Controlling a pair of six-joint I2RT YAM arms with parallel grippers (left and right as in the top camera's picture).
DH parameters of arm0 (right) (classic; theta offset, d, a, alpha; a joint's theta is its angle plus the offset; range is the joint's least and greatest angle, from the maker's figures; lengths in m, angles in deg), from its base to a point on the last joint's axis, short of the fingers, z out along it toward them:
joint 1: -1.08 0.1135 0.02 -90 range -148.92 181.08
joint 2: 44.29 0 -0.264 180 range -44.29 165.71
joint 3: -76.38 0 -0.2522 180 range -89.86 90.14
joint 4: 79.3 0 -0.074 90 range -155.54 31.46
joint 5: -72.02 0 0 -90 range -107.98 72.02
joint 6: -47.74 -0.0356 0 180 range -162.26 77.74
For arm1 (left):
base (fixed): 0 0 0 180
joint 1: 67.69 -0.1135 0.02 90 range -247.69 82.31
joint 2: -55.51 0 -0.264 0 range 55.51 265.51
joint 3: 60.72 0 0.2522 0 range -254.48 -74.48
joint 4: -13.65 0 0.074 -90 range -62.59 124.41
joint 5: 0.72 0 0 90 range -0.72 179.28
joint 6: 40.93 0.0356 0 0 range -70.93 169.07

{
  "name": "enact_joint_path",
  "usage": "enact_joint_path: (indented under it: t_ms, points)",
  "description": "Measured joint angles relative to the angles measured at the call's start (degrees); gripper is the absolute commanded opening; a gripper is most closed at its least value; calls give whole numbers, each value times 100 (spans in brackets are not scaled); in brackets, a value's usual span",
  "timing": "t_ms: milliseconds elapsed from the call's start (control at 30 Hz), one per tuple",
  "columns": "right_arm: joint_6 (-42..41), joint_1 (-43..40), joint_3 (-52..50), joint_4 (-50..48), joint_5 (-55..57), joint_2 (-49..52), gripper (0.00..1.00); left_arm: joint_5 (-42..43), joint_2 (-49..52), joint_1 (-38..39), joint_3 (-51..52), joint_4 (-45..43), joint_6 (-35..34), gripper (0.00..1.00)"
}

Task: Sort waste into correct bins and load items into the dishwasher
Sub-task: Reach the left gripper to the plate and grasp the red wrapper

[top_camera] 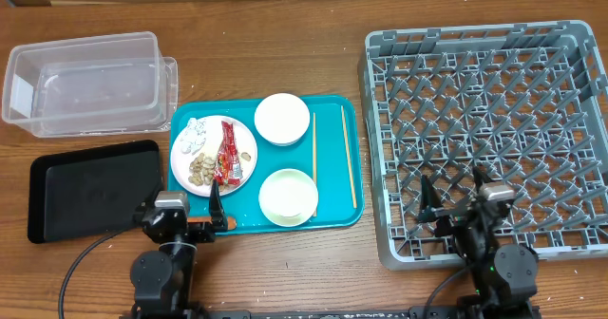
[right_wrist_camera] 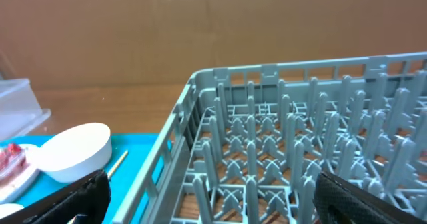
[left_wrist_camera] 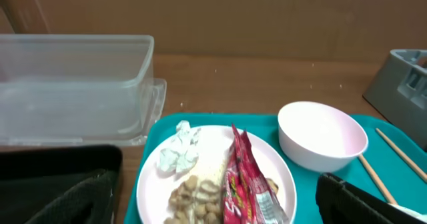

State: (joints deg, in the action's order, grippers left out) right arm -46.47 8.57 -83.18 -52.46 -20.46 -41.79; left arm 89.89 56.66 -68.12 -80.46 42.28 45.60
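Note:
A white plate [top_camera: 245, 139] on the teal tray holds a crumpled paper ball [top_camera: 198, 131], a red wrapper [top_camera: 227, 154] and nuts [top_camera: 201, 171]. Two white bowls [top_camera: 282, 119] [top_camera: 288, 196] and two chopsticks [top_camera: 314, 150] [top_camera: 349, 158] lie beside it. My left gripper [top_camera: 180, 208] is open and empty, raised above the tray's front left corner; in its wrist view the plate [left_wrist_camera: 210, 147], ball [left_wrist_camera: 179, 151], wrapper [left_wrist_camera: 243, 177] and nuts [left_wrist_camera: 197, 196] sit between its fingers [left_wrist_camera: 213, 211]. My right gripper [top_camera: 456, 200] is open and empty over the front of the grey dish rack [top_camera: 484, 91], as the right wrist view shows [right_wrist_camera: 213, 204]. The carrot lies at the tray's front edge, by my left gripper in the overhead view.
The clear tub [top_camera: 85, 82] stands at the back left, with the black tray [top_camera: 90, 188] in front of it. The teal tray [top_camera: 332, 210] lies between the bins and the rack. The rack's upright pegs [right_wrist_camera: 280, 131] rise close under the right gripper.

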Motion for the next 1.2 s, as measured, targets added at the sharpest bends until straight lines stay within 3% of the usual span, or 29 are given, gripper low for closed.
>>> enact_joint_path:
  t_ms: [233, 700, 933, 1200]
  points:
    - [-116, 0, 1462, 1082, 160, 964, 100, 2, 935, 0, -1429, 1113, -149, 100]
    - [-157, 0, 4352, 3554, 291, 4472, 100, 61, 4846, 0, -5219, 3956, -238, 100]
    - [-157, 0, 4520, 3670, 313, 5139, 100, 435, 5779, 0, -5643, 4081, -238, 100]
    - [-160, 0, 4520, 3713, 433, 5169, 100, 804, 6972, 0, -5650, 3646, -238, 100]
